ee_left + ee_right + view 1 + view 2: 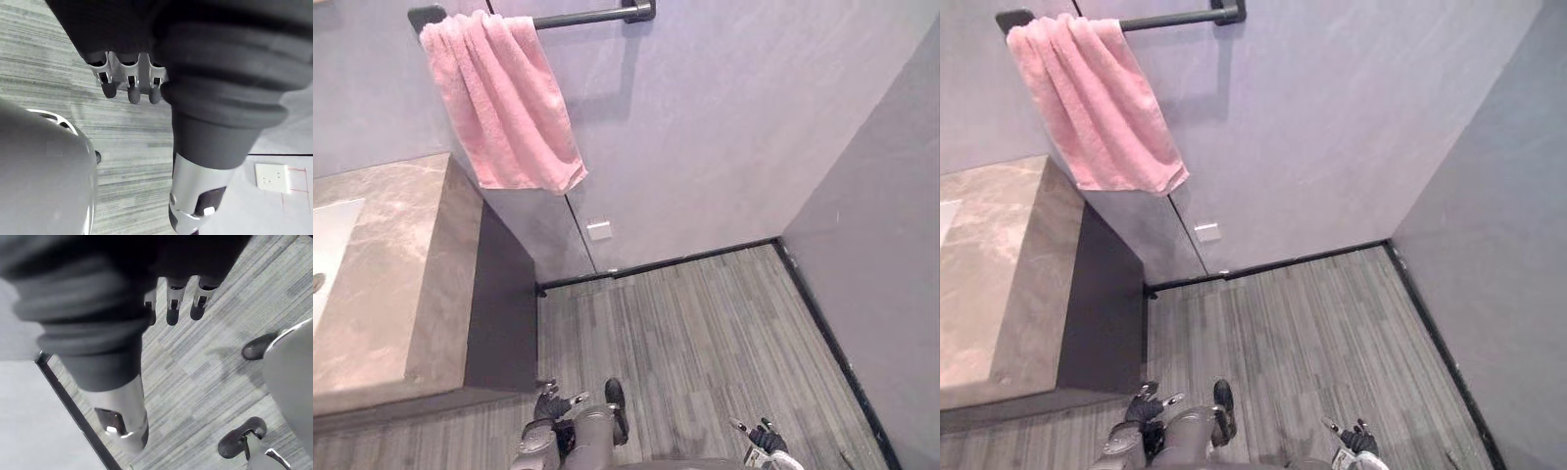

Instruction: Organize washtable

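Observation:
The washtable (421, 264) is a beige stone counter at the left, with a white basin (328, 245) set into its top. A pink towel (504, 103) hangs folded over a dark bar (592, 15) on the wall above the counter's far end. My left hand (551, 401) hangs low over the floor beside the counter's dark side, fingers (128, 88) relaxed and holding nothing. My right hand (766, 438) hangs low at the right over the floor, its fingers (172, 308) also relaxed and empty.
A white wall socket (599, 230) sits low on the back wall. A black skirting strip (666, 262) runs along the wall's foot and down the right wall (891, 255). Grey plank floor (705, 333) spreads between the counter and that wall.

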